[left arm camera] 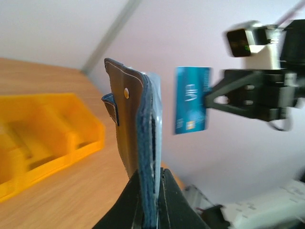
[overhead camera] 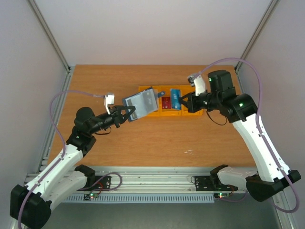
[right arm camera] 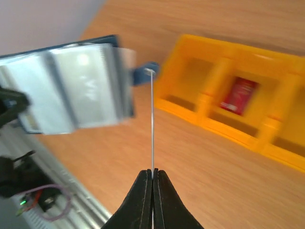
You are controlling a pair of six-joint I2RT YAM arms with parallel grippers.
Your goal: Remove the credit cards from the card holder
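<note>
The blue card (left arm camera: 192, 99) is thin, stiff and slick, and light enough that a pinch on one edge carries it, though a loose pinch would likely let it swivel or slide out; the right gripper (right arm camera: 152, 175) is pressed together on the card's edge, so in the right wrist view the card shows only as a fine line rising from the fingertips; it hangs in the air over the orange bin (left arm camera: 71, 138), just right of the red card (right arm camera: 240, 94), which lies flat in one of the bin's compartments; a clear gap separates the blue card from the card holder (overhead camera: 140, 102); the holder looks soft and floppy, with clear sleeves on its lighter inside, and is best taken by the bottom edge so the sleeves face out; the left gripper (overhead camera: 127, 113) is clamped on that bottom edge, holding the holder out sideways and off the table at the left end of the bin, partly covering that end from above; the black card I cannot find, and it may sit in a sleeve or in the bin compartment hidden under the holder; the blue card probably wants lowering close into a compartment before release, since something so light and slick could skid or bounce
</note>
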